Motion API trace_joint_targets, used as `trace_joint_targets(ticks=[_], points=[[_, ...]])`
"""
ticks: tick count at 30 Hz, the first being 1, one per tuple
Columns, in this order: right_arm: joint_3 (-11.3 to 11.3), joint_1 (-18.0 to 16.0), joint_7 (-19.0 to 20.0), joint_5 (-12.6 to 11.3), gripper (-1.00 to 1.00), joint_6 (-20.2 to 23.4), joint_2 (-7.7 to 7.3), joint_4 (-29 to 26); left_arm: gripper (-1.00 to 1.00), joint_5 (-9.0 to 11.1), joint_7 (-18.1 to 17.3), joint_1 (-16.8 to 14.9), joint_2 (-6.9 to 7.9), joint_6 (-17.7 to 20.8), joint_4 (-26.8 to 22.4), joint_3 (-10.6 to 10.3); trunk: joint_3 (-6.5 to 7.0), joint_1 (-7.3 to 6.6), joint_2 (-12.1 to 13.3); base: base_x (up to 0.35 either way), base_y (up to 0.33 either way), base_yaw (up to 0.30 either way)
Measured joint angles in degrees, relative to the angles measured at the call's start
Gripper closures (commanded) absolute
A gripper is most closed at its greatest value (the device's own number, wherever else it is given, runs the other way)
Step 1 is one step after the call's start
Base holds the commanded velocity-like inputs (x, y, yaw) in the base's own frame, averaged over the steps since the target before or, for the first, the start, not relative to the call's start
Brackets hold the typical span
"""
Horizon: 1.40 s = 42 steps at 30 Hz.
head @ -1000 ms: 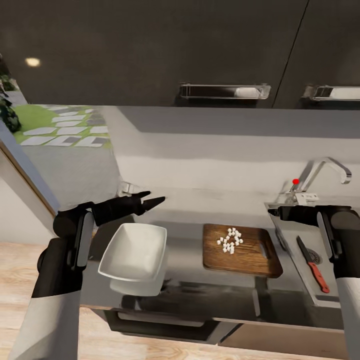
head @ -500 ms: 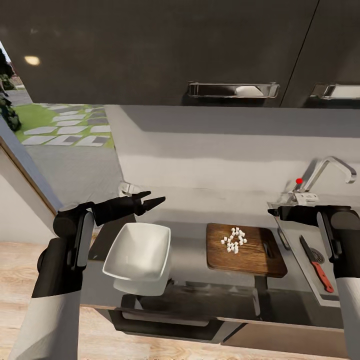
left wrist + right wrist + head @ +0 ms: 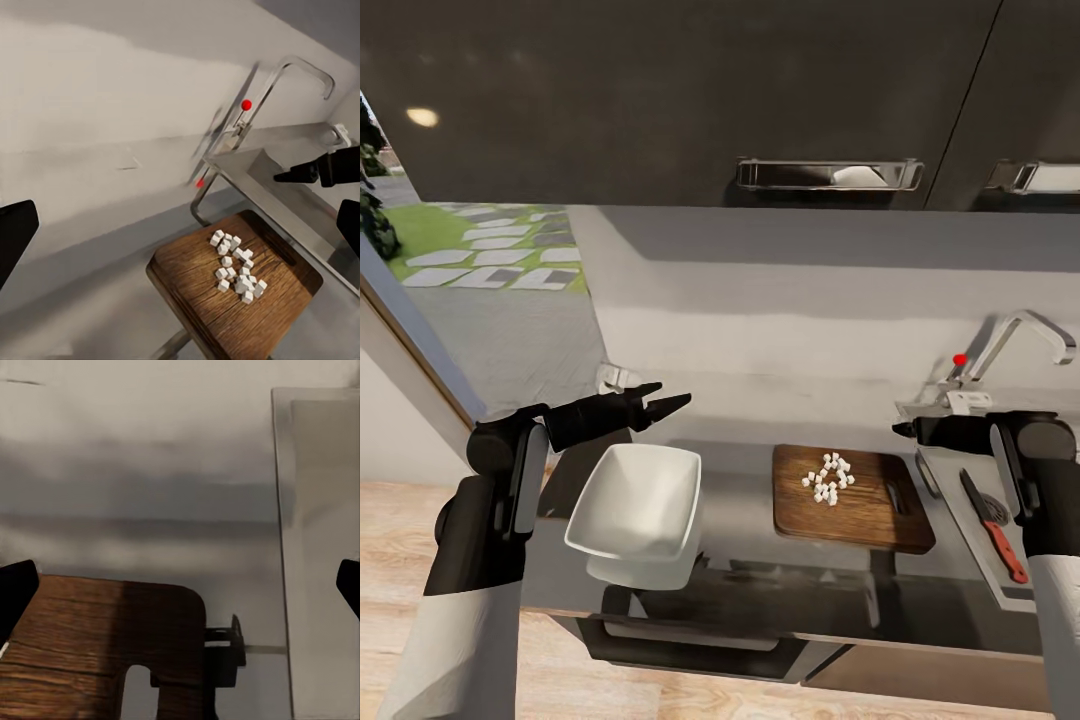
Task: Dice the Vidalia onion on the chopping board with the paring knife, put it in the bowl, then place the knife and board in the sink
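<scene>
Head view, compared with a second ago: the whole picture is sitting slightly further right and higher, which reads as camera movement; the chopping board (image 3: 852, 498), the bowl (image 3: 636, 503) and the paring knife (image 3: 992, 526) are keeping their places relative to one another, and both arms are holding the same poses. The bowl is standing at lower left of centre on the countertop (image 3: 735, 515), white, tilted a little, and showing nothing inside. The chopping board is lying right of centre, well apart from the bowl, carrying a loose cluster of diced onion (image 3: 827, 478) near its middle, with its handle slot toward the sink (image 3: 966, 500). The sink is occupying the right edge of the frame, and the paring knife is resting in it, red handle toward the bottom of the frame, dark blade pointing up-frame beside the round drain. The tap (image 3: 1005, 352) with its red dot is rising behind the basin. The left gripper (image 3: 660, 404) is hovering above the far rim of the bowl, fingers spread a little, holding and touching nothing. The right gripper (image 3: 905, 430) is hovering over the gap between the board and the sink rim; in the right wrist view its fingertips (image 3: 16, 589) are showing at opposite edges, wide apart and empty.
</scene>
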Motion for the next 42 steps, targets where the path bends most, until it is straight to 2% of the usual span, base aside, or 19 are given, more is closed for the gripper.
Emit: trace_joint_targets(ticks=[4,8,9,12,17,30,42], points=[[-0.01,0.00,-2.80,0.23,-1.00,0.78,1.54,0.15,-1.00,-0.02,0.00,0.00,-0.04,0.00,0.00,-0.01,0.00,0.00,0.00,0.000,0.000,0.000],[-0.02,-0.02,-3.72,0.25,-1.00,0.78,1.98,0.52,-1.00,-0.01,0.00,0.00,-0.05,0.00,0.01,-0.02,0.00,0.00,0.00,0.000,0.000,0.000],[0.03,-0.02,-3.95,0.33,-1.00,0.78,2.15,2.88,-1.00,-0.02,0.00,0.00,-0.06,0.00,0.00,-0.06,-0.01,0.00,0.01,0.000,0.000,0.000],[0.18,-0.13,-4.03,0.30,-1.00,0.78,2.22,5.78,-1.00,-0.04,0.00,0.00,-0.08,0.00,-0.01,-0.08,0.00,0.00,0.00,0.000,0.000,0.000],[0.25,-0.20,-4.21,0.27,-1.00,0.78,2.25,7.11,-1.00,-0.04,0.00,0.00,-0.07,-0.02,0.00,-0.09,0.00,0.00,0.00,0.000,0.000,0.000],[0.25,-0.21,-4.24,0.03,-1.00,0.78,2.26,7.19,-1.00,-0.04,0.00,0.00,-0.09,-0.08,-0.03,-0.09,0.00,0.00,0.00,-0.007,0.000,0.000],[0.25,-0.21,-4.25,0.02,-1.00,0.79,2.26,7.19,-1.00,-0.04,0.00,0.00,-0.08,-0.09,-0.01,-0.10,0.00,0.00,0.00,-0.129,0.000,0.000]])
